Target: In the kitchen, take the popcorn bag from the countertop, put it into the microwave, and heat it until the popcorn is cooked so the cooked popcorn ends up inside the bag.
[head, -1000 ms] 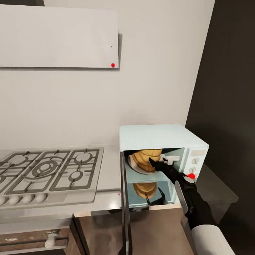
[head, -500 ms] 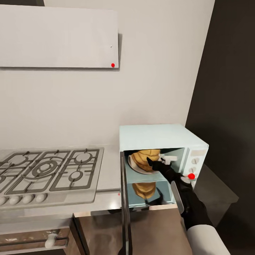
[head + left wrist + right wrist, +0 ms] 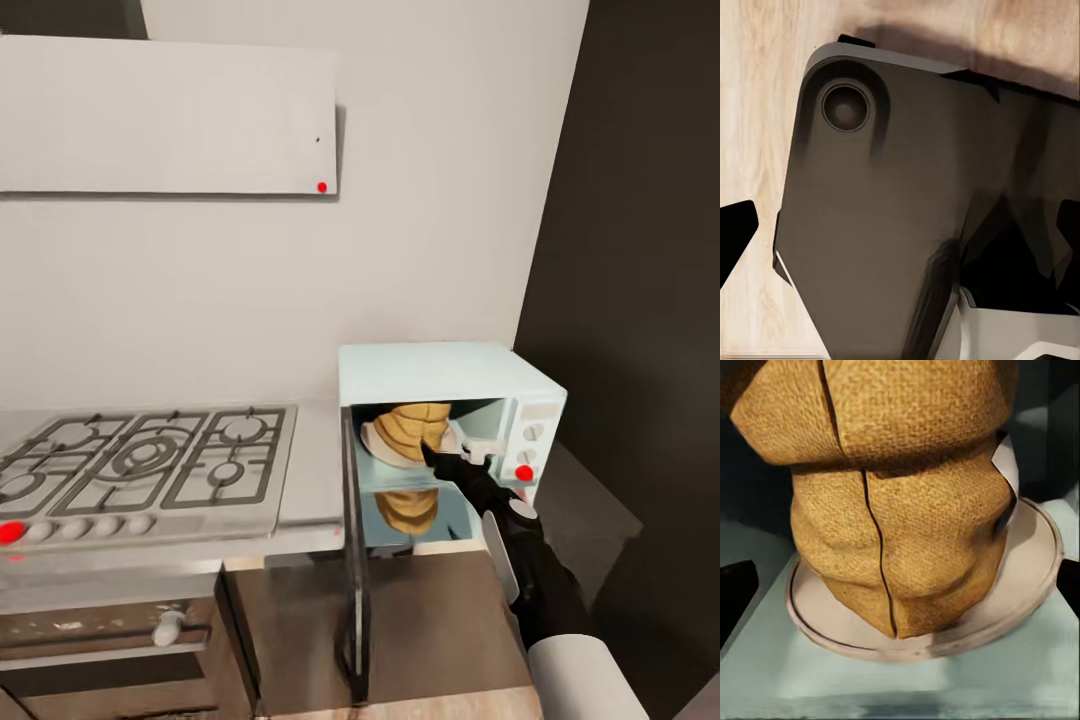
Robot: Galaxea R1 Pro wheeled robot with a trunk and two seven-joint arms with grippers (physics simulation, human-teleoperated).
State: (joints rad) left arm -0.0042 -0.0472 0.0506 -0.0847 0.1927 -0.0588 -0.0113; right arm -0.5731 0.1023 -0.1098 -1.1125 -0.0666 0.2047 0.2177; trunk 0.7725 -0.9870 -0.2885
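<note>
The popcorn bag (image 3: 413,432) was seen upright on the turntable plate (image 3: 1035,577) inside the microwave (image 3: 440,372), directly ahead of the right gripper (image 3: 447,462), whose fingers were spread, released from it.

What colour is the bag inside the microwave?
Tan-brown, with a woven, burlap-like texture. The bag shows best in the right wrist view.

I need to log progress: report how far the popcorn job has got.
Done: the popcorn bag stands on the turntable plate inside the microwave. In hand: the right gripper, open, sits in the doorway, off the bag. Left: shut the open door and start heating.
</note>
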